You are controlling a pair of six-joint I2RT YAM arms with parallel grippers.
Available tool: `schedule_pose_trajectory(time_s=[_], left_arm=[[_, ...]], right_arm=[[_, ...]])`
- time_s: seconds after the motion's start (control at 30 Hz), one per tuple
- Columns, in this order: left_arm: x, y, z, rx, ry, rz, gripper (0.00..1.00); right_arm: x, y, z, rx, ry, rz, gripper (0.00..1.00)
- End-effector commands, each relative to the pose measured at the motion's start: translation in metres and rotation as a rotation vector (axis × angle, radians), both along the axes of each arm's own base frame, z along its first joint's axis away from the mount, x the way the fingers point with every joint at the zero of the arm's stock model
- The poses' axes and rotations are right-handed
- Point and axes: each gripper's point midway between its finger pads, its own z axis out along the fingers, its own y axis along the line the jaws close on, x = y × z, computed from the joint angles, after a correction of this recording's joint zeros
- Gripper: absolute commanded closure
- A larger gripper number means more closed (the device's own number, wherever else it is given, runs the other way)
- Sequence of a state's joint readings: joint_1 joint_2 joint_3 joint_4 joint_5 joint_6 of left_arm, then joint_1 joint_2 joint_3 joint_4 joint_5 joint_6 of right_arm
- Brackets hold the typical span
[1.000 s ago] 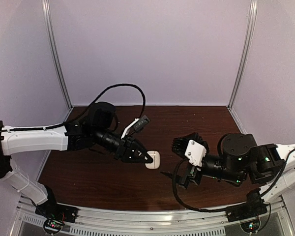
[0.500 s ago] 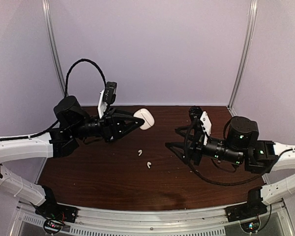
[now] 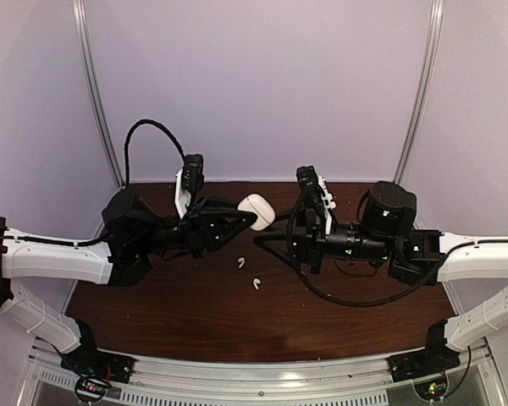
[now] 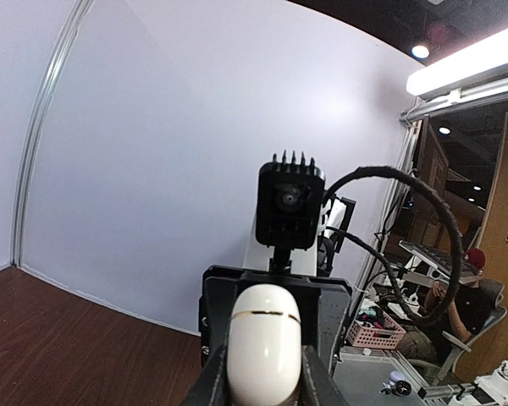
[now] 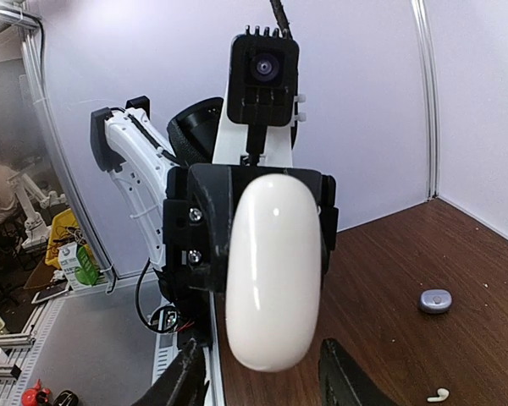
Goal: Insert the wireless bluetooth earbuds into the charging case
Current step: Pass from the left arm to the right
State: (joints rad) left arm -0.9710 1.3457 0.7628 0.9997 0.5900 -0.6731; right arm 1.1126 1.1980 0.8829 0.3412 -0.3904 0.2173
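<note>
My left gripper [image 3: 249,216] is shut on the white charging case [image 3: 256,209] and holds it closed in the air over the middle of the table. In the left wrist view the case [image 4: 264,342] stands between the left gripper [image 4: 264,382] fingers, lid seam near its top. My right gripper [image 3: 262,240] faces it from the right. In the right wrist view the case [image 5: 273,271] fills the middle; my right gripper [image 5: 267,385] has a finger apart on each side below it, not touching. Two white earbuds [image 3: 240,263] [image 3: 256,283] lie on the table. A bluish-purple rounded object lies further back.
The dark wooden table [image 3: 347,313] is boxed in by pale walls and metal posts [image 3: 416,93]. Both arms meet over its middle, with cables looping above the left arm [image 3: 144,135]. A white earbud [image 5: 438,394] lies near the purple object.
The left gripper lifted the case higher and brought it toward the middle. The right arm swung left up to the case, and its fingers have narrowed.
</note>
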Motion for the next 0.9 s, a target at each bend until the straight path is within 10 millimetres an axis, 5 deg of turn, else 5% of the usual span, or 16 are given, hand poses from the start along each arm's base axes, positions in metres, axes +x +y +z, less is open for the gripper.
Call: schedule_pose_trajectory(time_s=[0.0,0.47,0.87], left_arm=[[-0.008,0.007,0.023,-0.116,-0.033,-0.006,0.97],[-0.008,0.001,0.017,-0.107,-0.021,-0.01,0.97],[-0.007,-0.004,0.012,-0.1,-0.014,-0.025,0.97]], right_arm=[[-0.008,0.002,0.037,0.114,-0.041,0.055,0.55],[-0.005,0.002,0.043,0.12,-0.059,0.038,0.71],[-0.005,0.0,0.047,0.13,-0.07,0.036,0.72]])
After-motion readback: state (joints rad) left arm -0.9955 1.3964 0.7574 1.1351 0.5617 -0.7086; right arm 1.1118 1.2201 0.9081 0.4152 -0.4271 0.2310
